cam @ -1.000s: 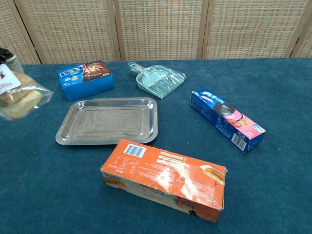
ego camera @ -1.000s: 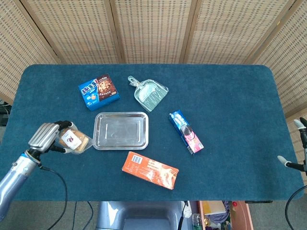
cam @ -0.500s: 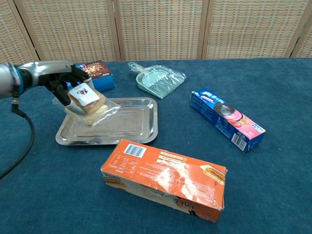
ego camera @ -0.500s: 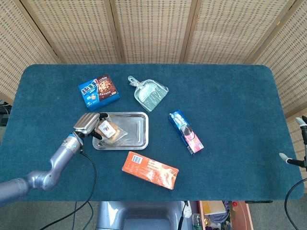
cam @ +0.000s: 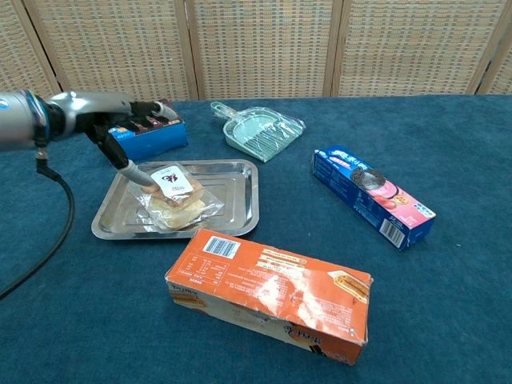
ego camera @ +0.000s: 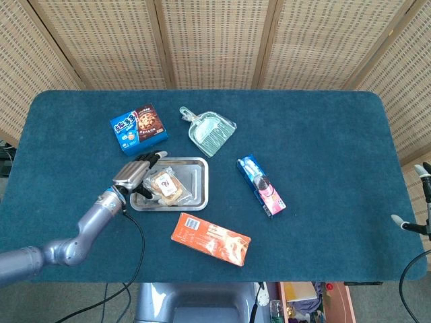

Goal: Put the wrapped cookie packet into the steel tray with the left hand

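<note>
Head view first, going left to right: the left hand (ego camera: 137, 176) sits at the left edge of the steel tray (ego camera: 195, 182), fingers spread apart over the tray's corner. The wrapped cookie packet (ego camera: 165, 188) lies flat inside the tray, in its middle. In the chest view the left hand (cam: 120, 120) has its fingers stretched out, and one finger (cam: 138, 177) reaches down to the packet's (cam: 176, 198) near corner. Looks like it's just touching the wrapper and not gripping it, but the angle makes that hard to call for sure. The packet has a white label with a small red mark, too small to read.

Behind the hand there's a blue cookie box (ego camera: 139, 128) with chocolate chip cookies pictured on it; the chest view hides part of it behind the fingers, and its lettering is too blurry for me to read. Next over is a pale green dustpan (ego camera: 209, 132). In front of the tray is an orange box (cam: 269, 294), dented and scuffed, with a barcode on its top left end. Right of that, a long blue and pink cookie box (cam: 373, 196) showing sandwich cookies.

Far right edge of the head view, only a bit of the right hand (ego camera: 421, 202) pokes in, mostly cut off, but the fingers I can see are spread open.
</note>
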{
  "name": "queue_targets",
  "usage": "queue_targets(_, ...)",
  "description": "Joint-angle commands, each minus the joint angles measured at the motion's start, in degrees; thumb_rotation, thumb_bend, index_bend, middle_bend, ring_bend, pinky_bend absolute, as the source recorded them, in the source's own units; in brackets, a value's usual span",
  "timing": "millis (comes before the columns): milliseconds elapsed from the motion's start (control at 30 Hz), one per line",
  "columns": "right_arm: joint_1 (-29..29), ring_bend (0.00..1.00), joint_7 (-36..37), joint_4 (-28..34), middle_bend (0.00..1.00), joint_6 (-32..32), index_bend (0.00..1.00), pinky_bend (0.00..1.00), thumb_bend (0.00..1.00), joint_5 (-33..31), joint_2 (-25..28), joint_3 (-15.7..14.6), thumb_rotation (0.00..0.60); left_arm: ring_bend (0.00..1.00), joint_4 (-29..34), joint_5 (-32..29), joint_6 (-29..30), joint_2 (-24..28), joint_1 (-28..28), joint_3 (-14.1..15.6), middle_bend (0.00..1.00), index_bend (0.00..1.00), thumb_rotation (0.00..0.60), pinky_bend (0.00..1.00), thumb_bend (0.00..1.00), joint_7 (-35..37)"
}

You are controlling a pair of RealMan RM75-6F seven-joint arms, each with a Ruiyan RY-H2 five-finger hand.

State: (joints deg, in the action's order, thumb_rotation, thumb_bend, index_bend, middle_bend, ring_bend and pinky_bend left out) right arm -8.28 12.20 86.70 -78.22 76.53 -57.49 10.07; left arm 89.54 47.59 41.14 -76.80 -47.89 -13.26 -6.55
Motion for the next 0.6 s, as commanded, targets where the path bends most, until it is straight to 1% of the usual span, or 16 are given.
queue_targets(33, 0.3, 0.0, 0.2, 0.3, 0.0, -0.6, 0.0, 0.0, 0.0, 0.6, 0.2, -0.2, 0.6, 0.0, 10.1, 6.7, 8.5, 10.0, 6.0, 0.1, 0.0, 0.0, 0.6, 0.0, 0.0, 1.2)
queue_targets(100, 0.5, 0.0, 0.3, 0.6, 0.0, -1.1, 0.0, 0.0, 0.0, 1.1, 0.3, -0.3, 0.6, 0.0, 14.5, 11.0, 15.3, 14.5, 10.8, 1.7, 0.0, 0.0, 0.6, 0.0, 0.0, 1.1)
queue_targets(167, 0.6, 0.0, 0.4, 0.7, 0.0, -1.4, 0.0, 0.0, 0.0, 1.5, 0.3, -0.4, 0.6, 0.0, 16.9, 15.4, 21.4, 16.9, 15.4, 3.8, 0.0, 0.0, 0.6, 0.0, 0.0, 1.7)
queue_targets(233, 0.7, 0.0, 0.5, 0.8, 0.0, -1.7, 0.0, 0.0, 0.0, 1.8, 0.4, -0.5, 0.6, 0.0, 16.9, 21.0, 27.8, 18.3, 20.3, 6.1, 0.0, 0.0, 0.6, 0.0, 0.0, 4.2)
queue_targets(300, 0.8, 0.0, 0.6, 0.9, 0.0, -1.9, 0.0, 0.0, 0.0, 2.2, 0.4, -0.7, 0.6, 0.0, 15.4, 25.8, 33.5, 19.0, 24.8, 8.3, 0.0, 0.0, 0.6, 0.0, 0.0, 6.7)
queue_targets(367, 0.9, 0.0, 0.7, 0.9, 0.0, -2.2, 0.0, 0.0, 0.0, 2.5, 0.4, -0.8, 0.6, 0.0, 14.2, 28.5, 36.4, 19.3, 27.2, 9.8, 0.0, 0.0, 0.6, 0.0, 0.0, 8.2)
queue_targets(467, 1.2, 0.0, 1.0, 1.3, 0.0, -3.1, 0.0, 0.0, 0.0, 3.2, 0.6, -0.9, 0.6, 0.0, 11.9, 32.3, 41.6, 19.9, 32.6, 13.2, 0.0, 0.0, 0.6, 0.0, 0.0, 10.3)
queue_targets(600, 1.5, 0.0, 1.4, 1.5, 0.0, -3.6, 0.0, 0.0, 0.0, 3.6, 0.9, -1.0, 0.6, 0.0, 10.0, 35.0, 43.6, 19.6, 35.4, 15.1, 0.0, 0.0, 0.6, 0.0, 0.0, 11.8)
